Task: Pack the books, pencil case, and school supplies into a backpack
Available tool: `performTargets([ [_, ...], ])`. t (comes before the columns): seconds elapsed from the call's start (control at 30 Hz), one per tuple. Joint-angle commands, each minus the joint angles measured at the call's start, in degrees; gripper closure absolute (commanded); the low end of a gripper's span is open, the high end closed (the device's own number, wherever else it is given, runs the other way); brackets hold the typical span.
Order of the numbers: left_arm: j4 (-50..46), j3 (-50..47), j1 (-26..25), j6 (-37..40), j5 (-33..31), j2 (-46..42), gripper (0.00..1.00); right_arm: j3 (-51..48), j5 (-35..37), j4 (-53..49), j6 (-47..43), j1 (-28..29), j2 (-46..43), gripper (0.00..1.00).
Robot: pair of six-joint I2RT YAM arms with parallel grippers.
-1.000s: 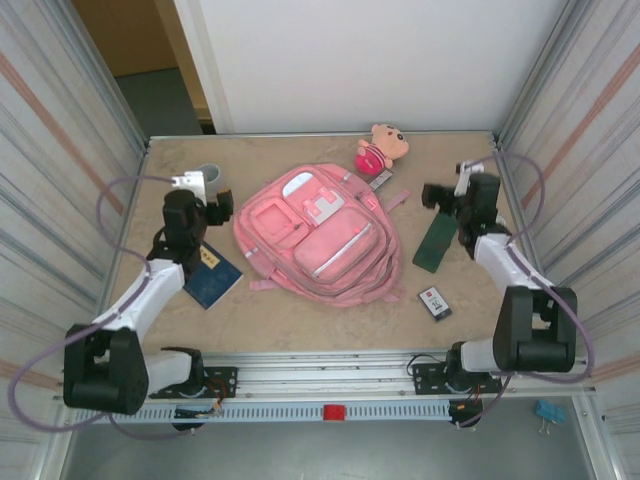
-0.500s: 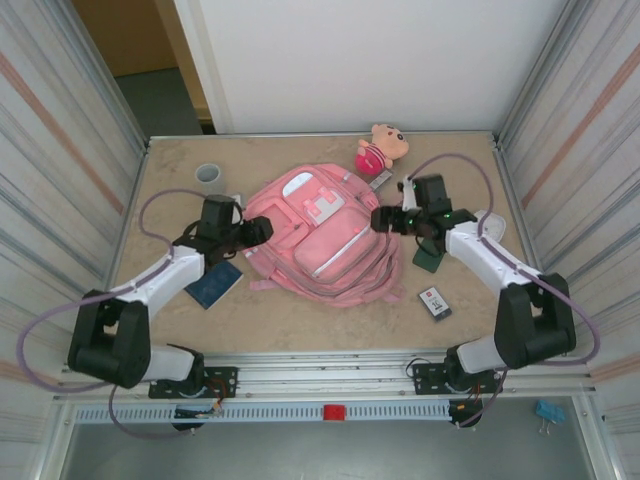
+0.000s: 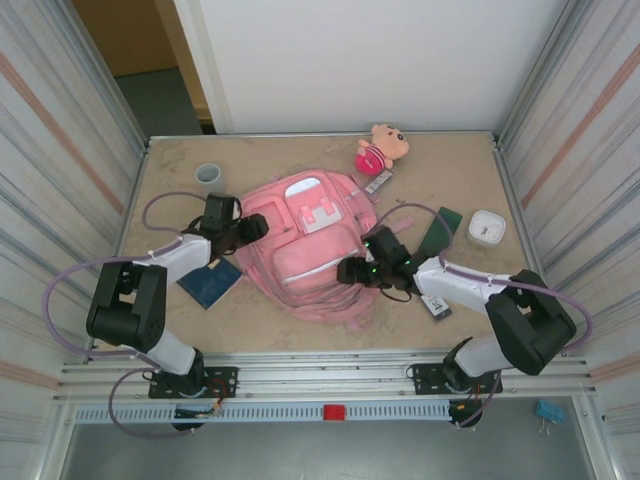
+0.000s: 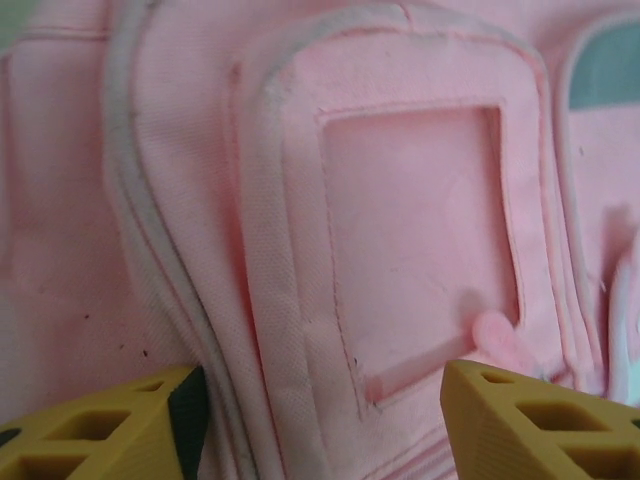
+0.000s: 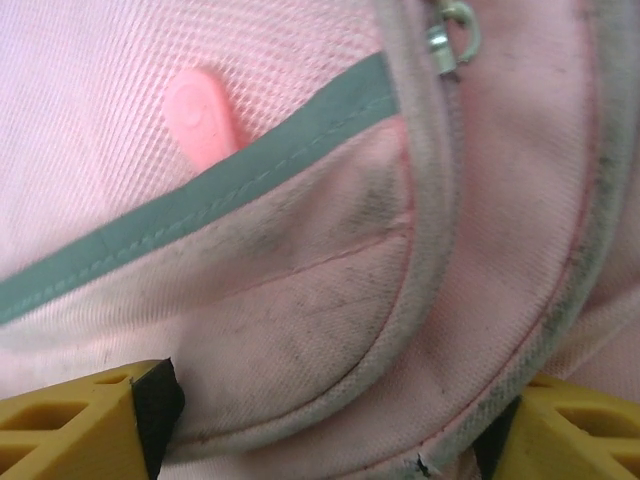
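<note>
One backpack (image 3: 300, 262), one navy book (image 3: 208, 284), one green book (image 3: 441, 227).

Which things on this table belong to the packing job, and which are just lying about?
Job: backpack, navy book, dark green book, black marked piece, grey stick.
Lying about: plush doll, grey cup, white box.

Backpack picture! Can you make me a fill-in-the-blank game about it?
The backpack is coloured ____.
The grey cup stands on the ____ arm's side of the table.
The white box sits on the ____ arm's side of the table.
Missing words: pink, left, right.
</note>
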Motion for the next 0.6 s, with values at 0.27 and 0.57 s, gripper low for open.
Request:
performTargets([
  [0.27,-15.2,6.1,-5.6,17.0,-8.5,-13.4,0.22,2.6,2.1,-10.9,1.8,0.7,-20.6,0.13],
  [0.57,-19.0,2.2,-19.6,45.7,3.9,-25.4,0.27,-3.1,-9.1,-9.9,-0.2,-14.8,-32.6,0.11],
])
